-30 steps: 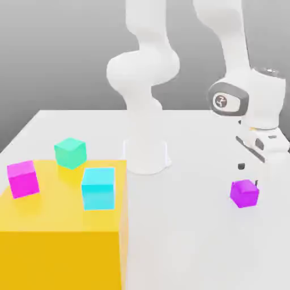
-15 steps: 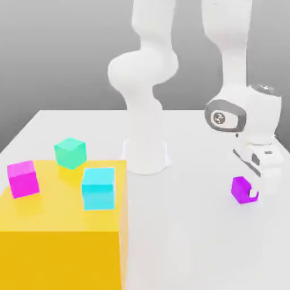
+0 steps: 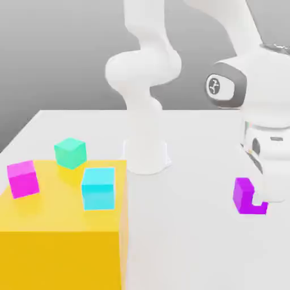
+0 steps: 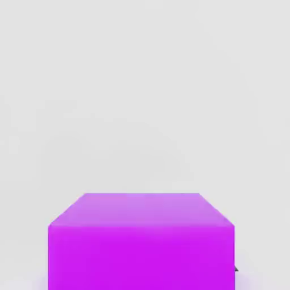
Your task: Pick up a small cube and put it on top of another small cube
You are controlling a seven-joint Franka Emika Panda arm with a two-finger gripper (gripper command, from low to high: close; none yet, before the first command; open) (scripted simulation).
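Note:
The small violet-purple cube (image 3: 244,195) is held up off the white table at the exterior view's right, and it looms close in the hand view (image 4: 141,241). My gripper (image 3: 258,201) is right over it, shut on the cube, with a white finger covering the cube's right side. The light cyan-blue cube (image 3: 98,188) sits on top of the large yellow block (image 3: 56,243) at the exterior view's left, far from the hand.
A teal cube (image 3: 70,152) and a pinker magenta cube (image 3: 23,178) also sit on the yellow block, behind and left of the cyan one. The arm's white base (image 3: 146,156) stands at the table's middle back. Bare white table (image 3: 181,238) lies between block and gripper.
The hand has come down to the purple cube and since lifted it off the table. Its fingers went from open to shut on the cube. The other cubes have not moved.

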